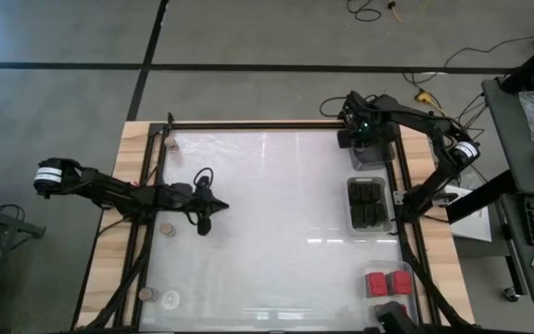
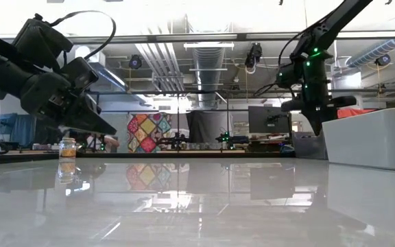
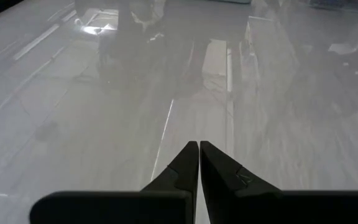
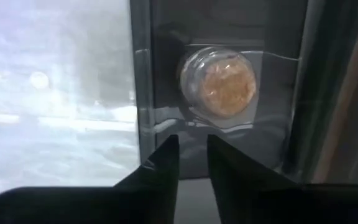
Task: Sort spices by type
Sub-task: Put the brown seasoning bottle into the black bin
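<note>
A round jar (image 4: 219,81) with a brownish top stands on the floor of the clear tray (image 1: 371,160) at the table's far right. My right gripper (image 4: 192,140) hangs above that tray, pointing down, clear of the jar; its fingers are a narrow gap apart with nothing between them. A second tray (image 1: 367,204) holds dark blocks, and a third (image 1: 387,283) holds red blocks. Loose jars stand at the left: one at the far left (image 1: 170,144), one mid-left (image 1: 166,228), two at the near left (image 1: 146,294). My left gripper (image 1: 204,225) waits shut above the table's left part.
The three clear trays line the table's right edge; in the low view the nearest tray's wall (image 2: 372,137) rises on the right. The glossy white tabletop (image 1: 276,213) lies open between the arms. Something dark reaches in at the near right edge.
</note>
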Motion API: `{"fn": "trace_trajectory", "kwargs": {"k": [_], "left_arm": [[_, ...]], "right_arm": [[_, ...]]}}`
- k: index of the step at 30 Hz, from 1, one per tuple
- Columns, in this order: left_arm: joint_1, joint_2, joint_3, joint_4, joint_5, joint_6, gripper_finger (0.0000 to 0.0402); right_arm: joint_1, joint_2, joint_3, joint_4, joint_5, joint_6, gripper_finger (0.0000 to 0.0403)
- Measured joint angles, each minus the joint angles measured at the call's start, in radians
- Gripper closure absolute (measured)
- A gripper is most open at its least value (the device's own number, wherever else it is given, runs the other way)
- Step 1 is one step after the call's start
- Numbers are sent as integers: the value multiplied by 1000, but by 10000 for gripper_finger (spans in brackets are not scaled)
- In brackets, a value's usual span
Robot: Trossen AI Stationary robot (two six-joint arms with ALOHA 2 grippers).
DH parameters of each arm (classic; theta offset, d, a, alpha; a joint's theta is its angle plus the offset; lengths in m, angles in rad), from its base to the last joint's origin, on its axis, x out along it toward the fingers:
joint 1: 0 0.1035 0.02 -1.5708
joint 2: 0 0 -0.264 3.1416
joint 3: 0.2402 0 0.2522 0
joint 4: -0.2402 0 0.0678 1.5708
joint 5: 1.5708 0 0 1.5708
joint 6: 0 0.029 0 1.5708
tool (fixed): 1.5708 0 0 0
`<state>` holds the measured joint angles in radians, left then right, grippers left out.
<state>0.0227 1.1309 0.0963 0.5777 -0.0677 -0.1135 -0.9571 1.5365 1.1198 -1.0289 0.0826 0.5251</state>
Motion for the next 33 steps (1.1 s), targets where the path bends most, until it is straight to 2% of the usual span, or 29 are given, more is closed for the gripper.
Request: {"fn": "trace_trajectory", "kwargs": {"k": [4,8,16,22,24,29,33], "left_arm": [[0,0,0,-12,0,-1,401],[0,0,0,-20,0,-3,401],[0,0,0,-19,0,-3,401],[0,0,0,-18,0,-3,401],[0,0,0,-17,0,-3,401],[0,0,0,-17,0,-2,401],[0,0,0,-18,0,-2,401]], "right_arm": [[-6,29,-6,0,85,0,359],[-6,31,-6,1,191,8,373],[-4,31,2,28,249,37,360],[18,26,76,-82,294,42,347],[28,26,87,-56,305,41,347],[26,56,78,113,235,-6,359],[10,104,77,134,249,-21,372]]}}
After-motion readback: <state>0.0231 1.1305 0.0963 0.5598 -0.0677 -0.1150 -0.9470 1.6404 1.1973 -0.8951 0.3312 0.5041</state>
